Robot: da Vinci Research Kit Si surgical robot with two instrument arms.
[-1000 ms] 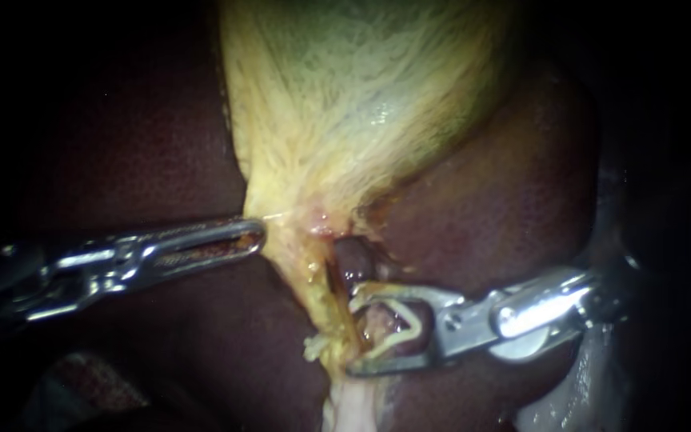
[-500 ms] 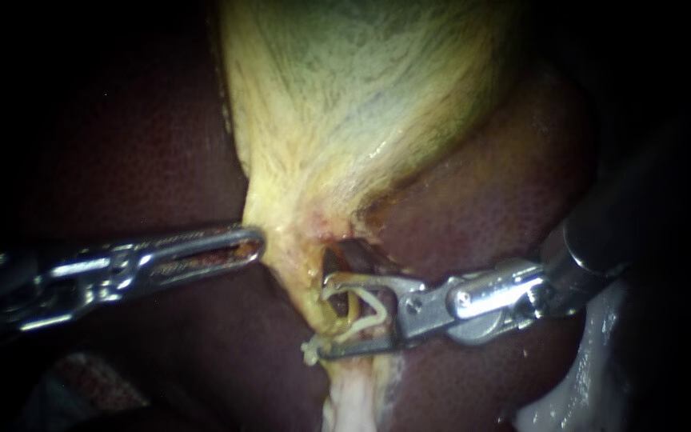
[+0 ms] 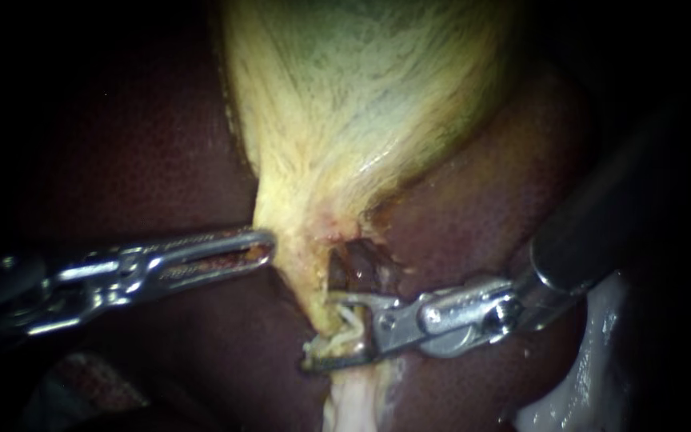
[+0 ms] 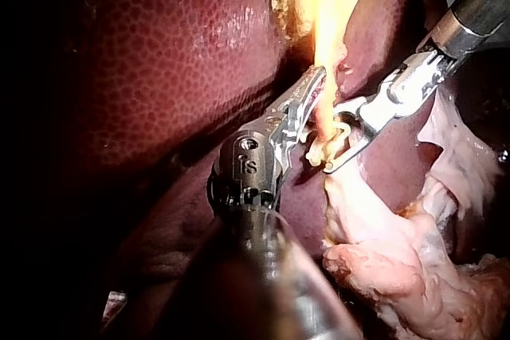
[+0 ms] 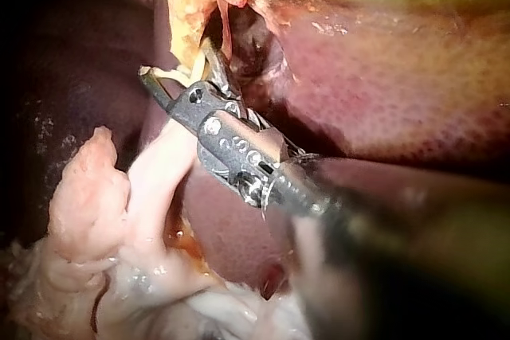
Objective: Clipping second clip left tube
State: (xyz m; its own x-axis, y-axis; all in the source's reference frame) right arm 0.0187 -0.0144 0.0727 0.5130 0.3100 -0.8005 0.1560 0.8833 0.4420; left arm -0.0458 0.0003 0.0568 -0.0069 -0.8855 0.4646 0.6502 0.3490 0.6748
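Much here is hard to see. The shaft of the left instrument (image 3: 261,244) is cut off at the left edge. The shaft of the right instrument (image 3: 320,332) goes dark on the far right. The tube (image 3: 323,314) is mostly hidden, because the right jaws and the pale clip (image 3: 348,324) cover it. Only a short yellow bit shows, and its back side cannot be seen. Just beyond it is a dark hole (image 3: 357,268), and I cannot see into it.

The right jaws are only a little way apart and hold the clip between them. The clip's two legs sit one on each side of the tube, so the tube lies inside the jaws, near their tips. The tips poke out just past the tube's left side.

The left jaws are pressed together on the left edge of the gallbladder (image 3: 361,104). They are near the tube but apart from the right instrument.

Room is tight. Dark red liver (image 3: 121,144) lies close on both sides. Pale tissue (image 3: 353,404) starts just on the near side of the right jaws. The hole sits just beside the far jaw.
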